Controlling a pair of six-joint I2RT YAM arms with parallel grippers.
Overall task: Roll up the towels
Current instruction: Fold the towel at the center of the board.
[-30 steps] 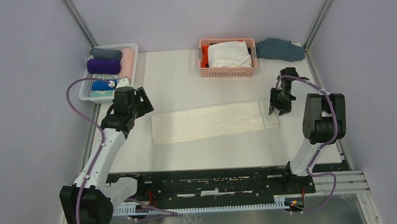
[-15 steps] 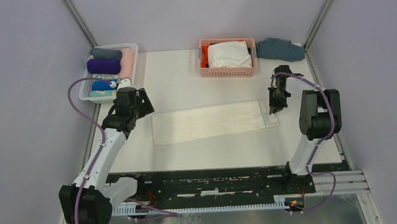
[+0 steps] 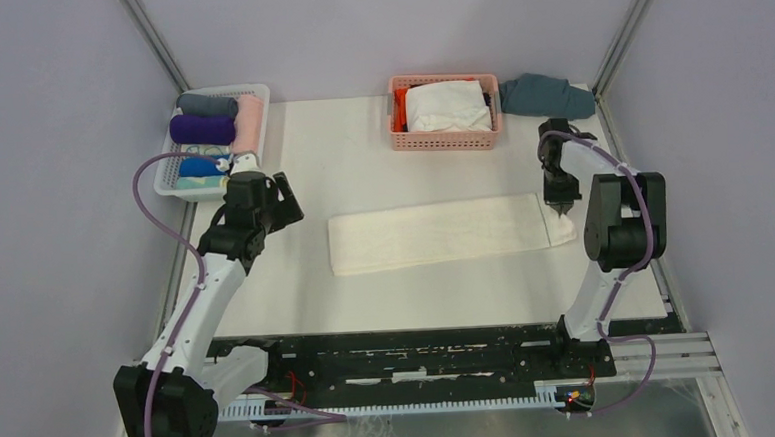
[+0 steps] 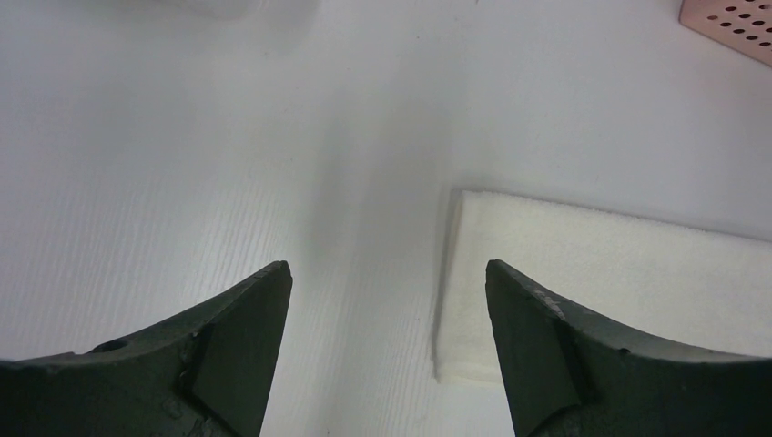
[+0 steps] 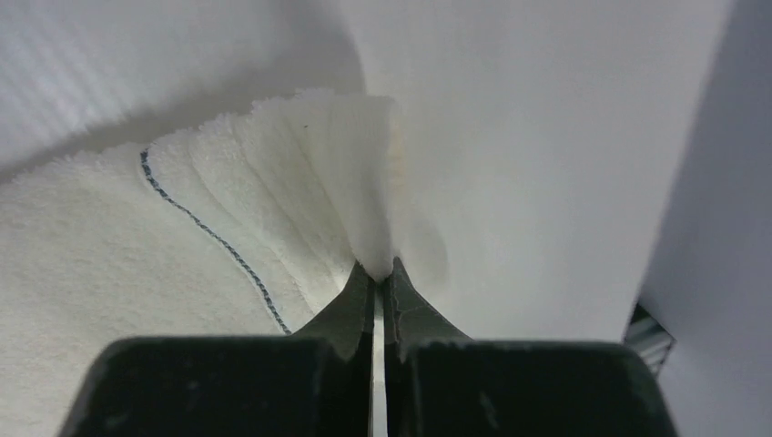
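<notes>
A cream-white towel [image 3: 439, 233] lies flat as a long strip across the table. My right gripper [image 3: 561, 204] is shut on its right end. The right wrist view shows that corner of the towel [image 5: 182, 237] bunched and lifted between the closed tips of the right gripper [image 5: 376, 269]. My left gripper [image 3: 278, 204] stands open over bare table just left of the towel's left end. In the left wrist view the towel [image 4: 619, 273] reaches under the right finger while the left gripper [image 4: 389, 273] holds nothing. A deep purple towel [image 3: 202, 129] lies rolled in the white basket.
The white basket [image 3: 166, 182] at the back left holds several rolled cloths. A pink basket [image 3: 445, 139] with white and orange fabric stands at the back centre. A teal-grey cloth [image 3: 547, 95] lies in the back right corner. The right gripper is near the table's right edge.
My right gripper has closed on the towel's right end and drawn the whole towel to the right. The left gripper has stayed open and almost still.
</notes>
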